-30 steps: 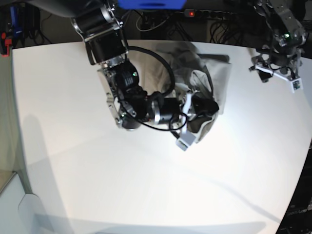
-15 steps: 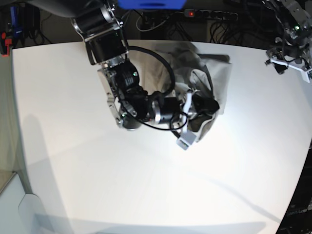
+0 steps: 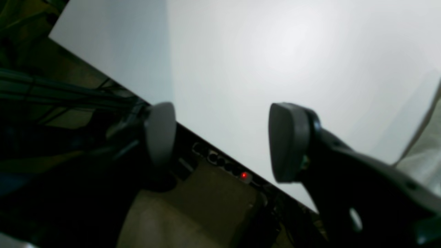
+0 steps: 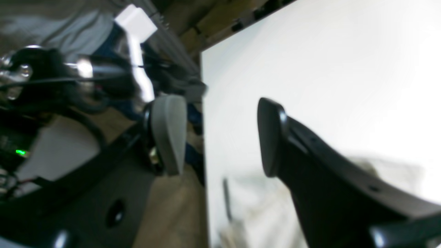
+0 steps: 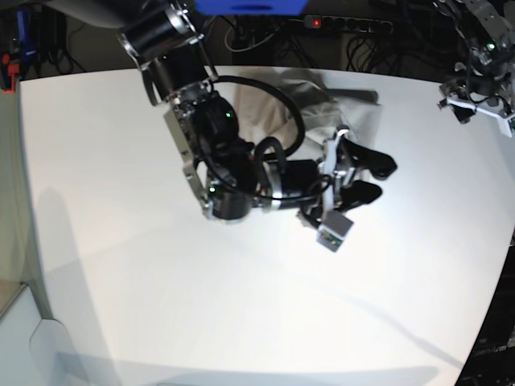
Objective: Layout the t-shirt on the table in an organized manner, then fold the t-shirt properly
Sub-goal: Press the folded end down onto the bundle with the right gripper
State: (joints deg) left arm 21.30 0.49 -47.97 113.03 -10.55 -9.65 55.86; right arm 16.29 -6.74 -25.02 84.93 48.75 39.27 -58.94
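Note:
The light grey t-shirt (image 5: 354,121) lies bunched and wrinkled at the back middle of the white table (image 5: 161,305). My right gripper (image 5: 372,181) hovers just off the shirt's near right edge, open, with nothing between its fingers. The right wrist view confirms this: the right gripper (image 4: 220,137) gapes over bare table (image 4: 344,69), with blurred t-shirt (image 4: 262,213) below it. My left gripper (image 5: 479,106) sits at the table's far right corner, well away from the shirt. In the left wrist view the left gripper (image 3: 222,137) is open and empty, and the t-shirt (image 3: 427,144) shows only at the right edge.
A power strip (image 5: 346,24) with a red light lies behind the table's back edge among cables; the left wrist view shows the power strip (image 3: 244,175) too. The right arm's bulk (image 5: 217,161) covers part of the shirt's left side.
My right gripper has opened, let go of the t-shirt and swung a little right and up off it. The left arm drew back to the far right corner earlier and now holds still.

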